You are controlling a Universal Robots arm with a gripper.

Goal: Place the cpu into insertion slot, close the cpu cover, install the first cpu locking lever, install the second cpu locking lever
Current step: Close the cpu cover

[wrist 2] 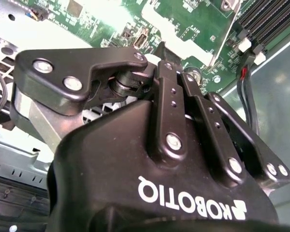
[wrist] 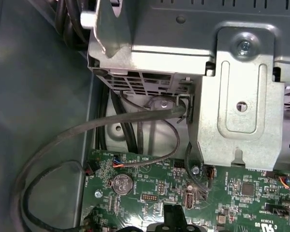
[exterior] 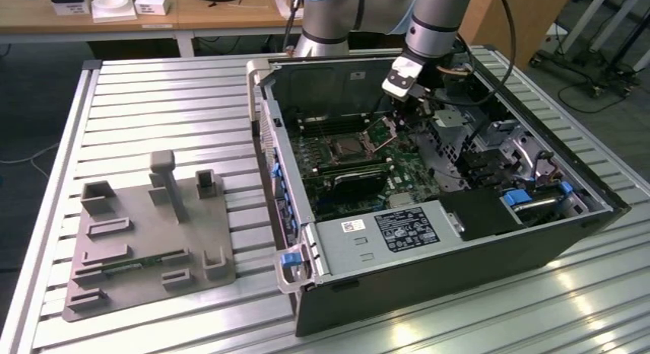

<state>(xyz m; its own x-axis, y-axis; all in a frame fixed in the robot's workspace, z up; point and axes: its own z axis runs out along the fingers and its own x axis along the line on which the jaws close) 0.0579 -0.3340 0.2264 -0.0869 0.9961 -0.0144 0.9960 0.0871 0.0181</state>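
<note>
In the exterior view's upper middle, the pincer (exterior: 416,100), seemingly closed, hangs just above the raised cpu cover (exterior: 383,131).

ROBOT AT WORK: A single grey robot arm (exterior: 439,23) with pale blue joint caps descends from the top of the exterior view, its forearm leaning slightly toward the exterior view's left. At the wrist, a white-and-black camera mount (exterior: 401,76) sits just above the dark pincer (exterior: 422,104), which points downward. In the second wrist view, the pincer's glossy black housing sits nearest the lens, and its linked fingers (wrist 2: 106,72) angle inward to meet at the tips. In the first wrist view, the black fingertips (wrist: 181,221) sit pressed together.
</note>
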